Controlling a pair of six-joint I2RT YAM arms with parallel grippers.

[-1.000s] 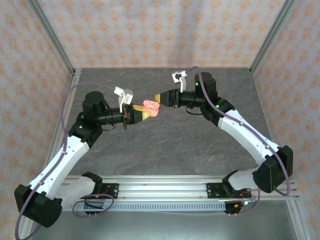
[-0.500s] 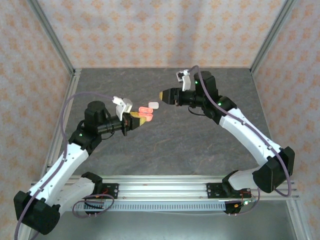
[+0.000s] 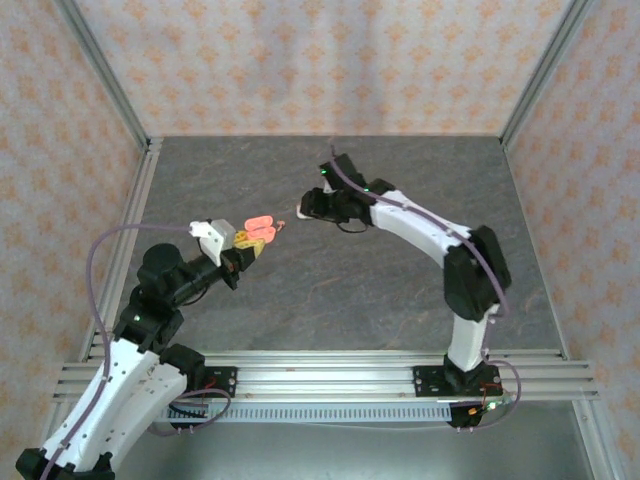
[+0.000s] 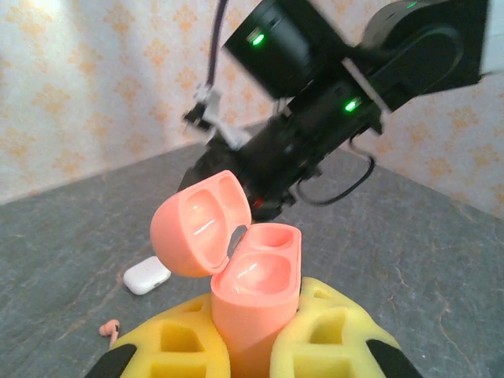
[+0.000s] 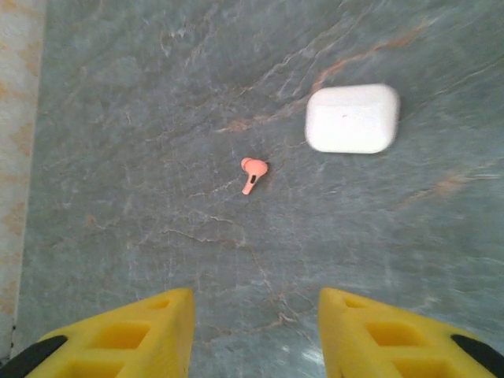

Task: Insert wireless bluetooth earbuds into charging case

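Left of the table's middle, your left gripper [image 4: 253,335] is clamped on the pink charging case [image 4: 256,291], its yellow pads [image 4: 185,339] pressing the lower half from both sides. You have the case raised off the table [image 3: 350,290], base down between the pads, with its lid [image 4: 195,228] swung open and leaning left in the left wrist view. Seen from above, the case sits at the tip of the left arm, just left of your right gripper [image 3: 300,208], which points down at the tabletop. That gripper's jaws stand partly apart with nothing between them. Below them on the table lies one pink earbud [image 5: 252,174], on its side and touching neither finger. A closed white case [image 5: 352,118] rests near it but apart from it, to its right in the right wrist view. From the left wrist camera, both lie on the table beyond the held case, under the right arm [image 4: 315,118].
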